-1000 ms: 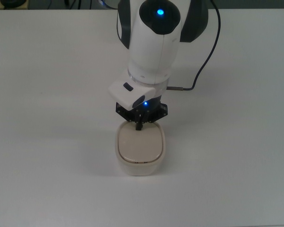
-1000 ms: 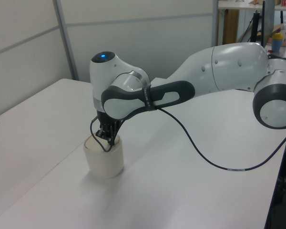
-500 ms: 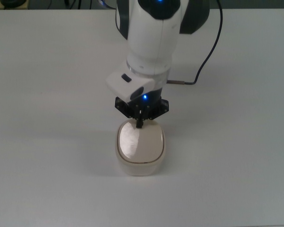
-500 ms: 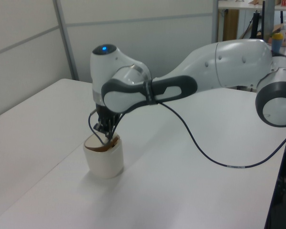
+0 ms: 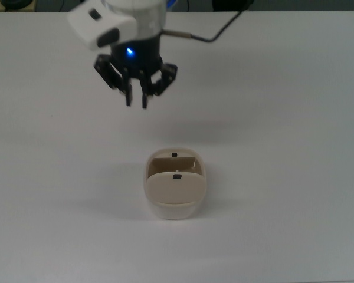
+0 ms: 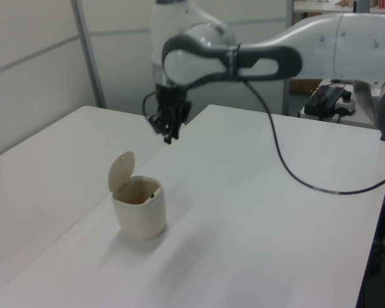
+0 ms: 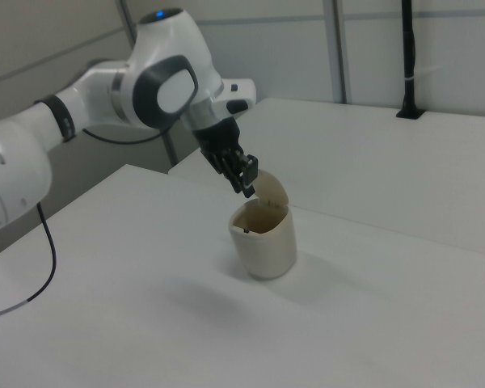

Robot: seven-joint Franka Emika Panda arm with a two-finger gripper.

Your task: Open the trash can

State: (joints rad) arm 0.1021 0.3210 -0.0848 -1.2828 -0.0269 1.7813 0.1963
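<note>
The cream trash can (image 5: 176,205) stands on the white table with its lid (image 5: 175,187) swung up on its hinge, so the inside shows (image 6: 138,192). A small black button sits on the rim (image 5: 174,155). In the left view the lid (image 6: 121,172) stands upright on the left view's left side of the can. My gripper (image 5: 137,104) hangs in the air well above and behind the can, touching nothing. Its two black fingers (image 5: 129,100) point down with a narrow gap between them. In the right view the gripper (image 7: 247,187) overlaps the raised lid (image 7: 272,188).
The white table (image 5: 295,177) spreads around the can on all sides. A black cable (image 6: 289,167) trails from the arm over the table. A wall panel (image 6: 38,77) rises behind the table's far edge in the left view.
The lid was shut one second ago, started rising half a second ago and now stands fully up. My gripper left the can's rim and rose up and away from it.
</note>
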